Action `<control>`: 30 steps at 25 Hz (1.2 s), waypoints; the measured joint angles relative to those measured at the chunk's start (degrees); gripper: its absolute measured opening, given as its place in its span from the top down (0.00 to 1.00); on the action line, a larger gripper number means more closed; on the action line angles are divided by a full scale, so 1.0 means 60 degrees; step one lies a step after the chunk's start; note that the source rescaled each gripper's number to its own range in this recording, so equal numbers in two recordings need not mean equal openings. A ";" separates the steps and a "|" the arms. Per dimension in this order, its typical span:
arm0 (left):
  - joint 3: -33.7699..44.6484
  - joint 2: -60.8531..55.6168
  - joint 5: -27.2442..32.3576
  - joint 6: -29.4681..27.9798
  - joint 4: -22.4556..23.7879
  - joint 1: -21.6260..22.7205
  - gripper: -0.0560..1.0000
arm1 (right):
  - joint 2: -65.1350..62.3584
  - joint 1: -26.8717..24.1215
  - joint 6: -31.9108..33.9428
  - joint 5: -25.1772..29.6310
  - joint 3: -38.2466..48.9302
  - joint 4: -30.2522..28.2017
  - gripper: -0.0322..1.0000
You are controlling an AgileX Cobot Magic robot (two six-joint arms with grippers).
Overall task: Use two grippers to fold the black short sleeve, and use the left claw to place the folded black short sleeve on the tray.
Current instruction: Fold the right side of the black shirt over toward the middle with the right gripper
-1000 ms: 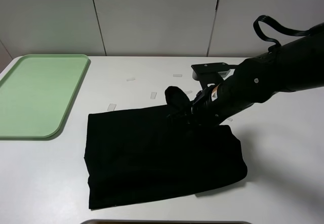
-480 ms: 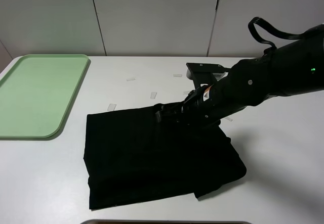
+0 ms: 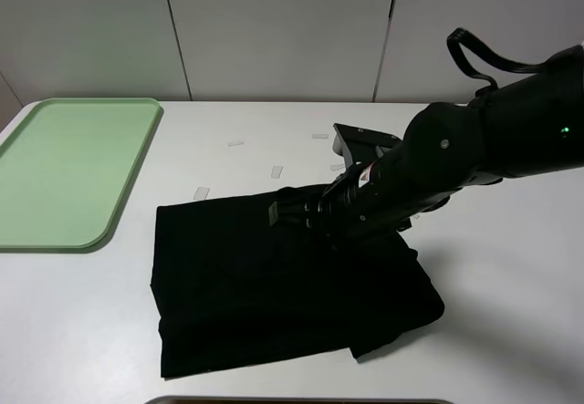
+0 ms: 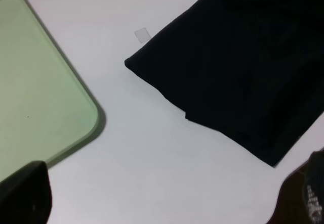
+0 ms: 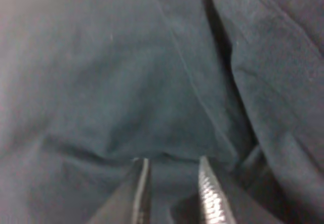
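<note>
The black short sleeve (image 3: 237, 285) lies folded into a rough rectangle in the middle of the white table; the left wrist view also shows it (image 4: 243, 67). My right gripper (image 3: 285, 211) reaches in from the right and hovers well above the shirt's far edge. In the right wrist view its jaws (image 5: 172, 161) stand a little apart over wrinkled black cloth (image 5: 126, 82), with nothing pinched between them. The left claw (image 4: 167, 183) is wide open, only its two dark fingertips showing, above bare table between shirt and tray. The mint-green tray (image 3: 64, 167) lies empty at the far left.
Small pale tape strips (image 3: 202, 192) (image 3: 277, 171) (image 3: 235, 143) lie on the table beyond the shirt. A white wall of panels stands behind the table. A dark strip (image 3: 301, 401) shows at the near edge of the exterior high view.
The right gripper let go of the bunched cloth it held up, which now lies flat. The arm slid left over the shirt. Its jaws opened, then narrowed.
</note>
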 joint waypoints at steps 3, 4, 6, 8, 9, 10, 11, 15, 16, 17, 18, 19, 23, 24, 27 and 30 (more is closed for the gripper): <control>0.0000 0.0000 0.0000 0.0000 0.0000 0.0000 0.00 | -0.0198 -0.0127 -0.0106 0.0344 0.0000 -0.0942 0.77; 0.0000 0.0000 0.0000 0.0000 0.0000 0.0000 0.00 | -0.0317 -0.0216 -0.0114 0.0425 0.0000 -0.1503 0.78; 0.0000 0.0000 0.0000 0.0000 0.0000 0.0000 0.00 | -0.0580 -0.0404 -0.0116 0.0605 0.0000 -0.2673 0.80; 0.0000 0.0000 0.0000 0.0000 0.0000 0.0000 0.00 | -0.0943 -0.0737 -0.0124 0.0839 -0.0009 -0.3924 0.80; 0.0000 0.0000 0.0000 0.0000 0.0000 0.0000 0.00 | -0.1044 -0.0880 -0.0124 0.0919 -0.0009 -0.4134 0.80; 0.0000 0.0000 0.0000 0.0000 0.0000 0.0000 0.00 | -0.1115 -0.1022 -0.0124 0.1045 -0.0009 -0.4234 0.80; 0.0000 0.0000 0.0000 0.0000 0.0000 0.0000 0.00 | -0.1150 -0.1141 -0.0124 0.1187 -0.0009 -0.4306 0.80; 0.0000 0.0000 0.0000 0.0000 0.0000 0.0000 0.00 | -0.1159 -0.1664 -0.0115 0.1809 -0.0009 -0.4486 0.63; 0.0000 0.0000 0.0000 0.0000 0.0000 0.0000 0.00 | -0.1159 -0.1747 -0.0115 0.1938 -0.0009 -0.4639 0.46; 0.0000 0.0000 0.0000 0.0000 0.0000 0.0000 0.00 | -0.1159 -0.1747 -0.0115 0.1938 -0.0009 -0.4639 0.46; 0.0000 0.0000 0.0000 0.0000 0.0000 0.0000 0.00 | -0.1159 -0.1811 -0.0115 0.2041 -0.0009 -0.4843 0.29; 0.0000 0.0000 0.0000 0.0000 0.0000 0.0000 0.00 | -0.1159 -0.1857 -0.0115 0.2083 -0.0009 -0.5066 0.17; 0.0000 0.0000 0.0000 0.0000 0.0000 0.0000 0.01 | -0.1159 -0.1878 -0.0115 0.2215 0.0024 -0.5743 0.01; 0.0000 0.0000 0.0000 0.0000 0.0000 0.0000 0.01 | -0.1159 -0.1878 -0.0115 0.2189 0.0101 -0.5794 0.01; 0.0000 0.0000 0.0000 0.0000 0.0000 0.0000 0.01 | -0.1159 -0.1878 -0.0115 0.2165 0.0431 -0.5954 0.00; 0.0000 0.0000 0.0000 0.0000 0.0000 0.0000 0.01 | -0.1159 -0.1878 0.0089 0.2069 0.1058 -0.6233 0.00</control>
